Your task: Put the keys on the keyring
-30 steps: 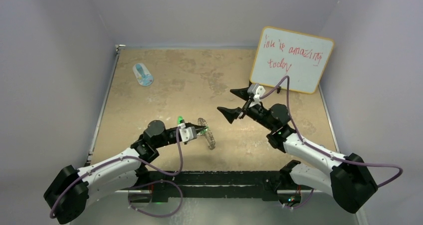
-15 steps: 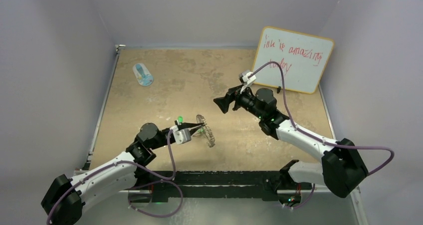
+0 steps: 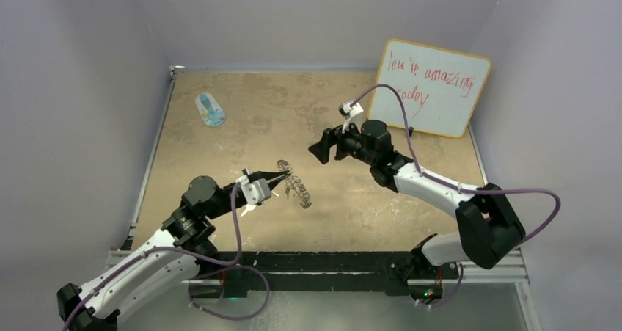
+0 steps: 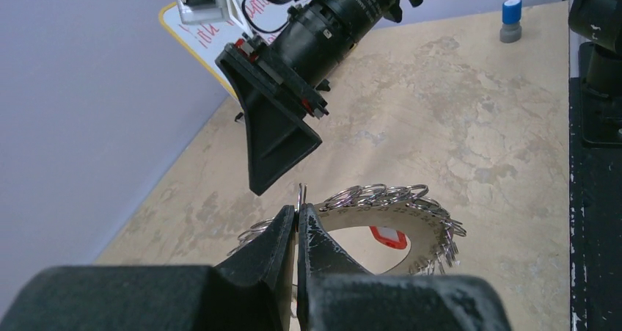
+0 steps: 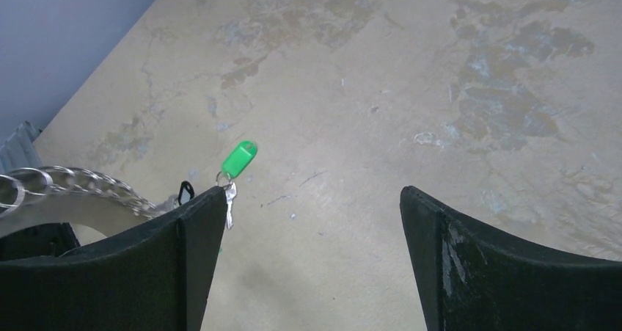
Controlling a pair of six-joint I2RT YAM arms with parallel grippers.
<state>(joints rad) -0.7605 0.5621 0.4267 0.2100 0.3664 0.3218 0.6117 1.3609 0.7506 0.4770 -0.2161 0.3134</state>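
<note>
One large silver metal keyring [image 4: 422, 224]; small green-tagged key [image 5: 240, 158], red-tagged key [image 4: 387, 238].
Left claw [image 4: 297, 217] pinches keyring; right claw [image 5: 312, 199] wide; tan tabletop [image 3: 242, 133], lilac walls [image 3: 88, 89].

Tan, mottled table [image 3: 242, 136] is carrying a blue-and-white oval obj [image 3: 210, 110] lying far left. Whiteboard [image 3: 430, 87] is leaning at far-right corner, w/ small blue-capped item [image 4: 510, 19] standing at front right. Green-tagged key [image 5: 239, 158] is showing mid-table; can't tell if it's resting there.
</note>
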